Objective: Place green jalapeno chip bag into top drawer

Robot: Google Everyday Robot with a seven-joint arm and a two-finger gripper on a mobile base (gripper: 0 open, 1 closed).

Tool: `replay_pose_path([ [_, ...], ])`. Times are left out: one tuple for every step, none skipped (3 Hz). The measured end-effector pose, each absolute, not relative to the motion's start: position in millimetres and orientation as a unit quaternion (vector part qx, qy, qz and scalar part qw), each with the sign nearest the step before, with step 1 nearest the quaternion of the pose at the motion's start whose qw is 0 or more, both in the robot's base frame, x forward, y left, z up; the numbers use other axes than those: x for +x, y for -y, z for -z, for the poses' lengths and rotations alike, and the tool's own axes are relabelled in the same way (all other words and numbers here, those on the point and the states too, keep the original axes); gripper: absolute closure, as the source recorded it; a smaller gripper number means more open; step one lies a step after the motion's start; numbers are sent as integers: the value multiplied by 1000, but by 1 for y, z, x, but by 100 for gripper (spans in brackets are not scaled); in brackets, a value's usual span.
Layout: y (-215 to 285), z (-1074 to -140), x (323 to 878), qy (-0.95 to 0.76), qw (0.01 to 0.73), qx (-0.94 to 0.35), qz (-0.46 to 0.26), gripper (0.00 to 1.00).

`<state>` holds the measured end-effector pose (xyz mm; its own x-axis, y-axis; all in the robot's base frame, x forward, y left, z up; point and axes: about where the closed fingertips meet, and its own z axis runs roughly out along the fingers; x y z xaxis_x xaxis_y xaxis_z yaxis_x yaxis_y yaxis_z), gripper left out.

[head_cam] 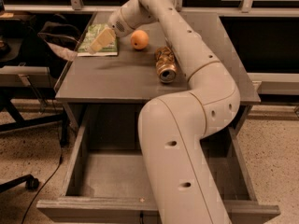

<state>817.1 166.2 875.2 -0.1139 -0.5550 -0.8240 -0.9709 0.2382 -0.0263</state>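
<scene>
The green jalapeno chip bag (93, 31) lies flat at the back left corner of the grey table (107, 80). My gripper (101, 41) reaches in from the right and sits over the bag's middle, very close to it or touching it. The top drawer (107, 171) is pulled out wide open under the table and looks empty inside. Its front panel (93, 210) is at the bottom edge of the view. My arm (187, 139) crosses the table and covers the right part of the drawer.
An orange (139, 39) sits just right of the bag. A crushed brown can (166, 65) lies on its side next to my arm. A black office chair and dark bag (46, 36) stand left of the table, with a cable on the floor.
</scene>
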Motion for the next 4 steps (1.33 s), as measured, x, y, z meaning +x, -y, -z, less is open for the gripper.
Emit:
replay_pose_path([
  [-166, -875, 817, -692, 374, -551, -278, 0],
  [-170, -864, 818, -697, 365, -549, -283, 0],
  [-172, -855, 819, -699, 359, -548, -288, 0],
  [-172, -855, 819, -699, 358, -548, -288, 27],
])
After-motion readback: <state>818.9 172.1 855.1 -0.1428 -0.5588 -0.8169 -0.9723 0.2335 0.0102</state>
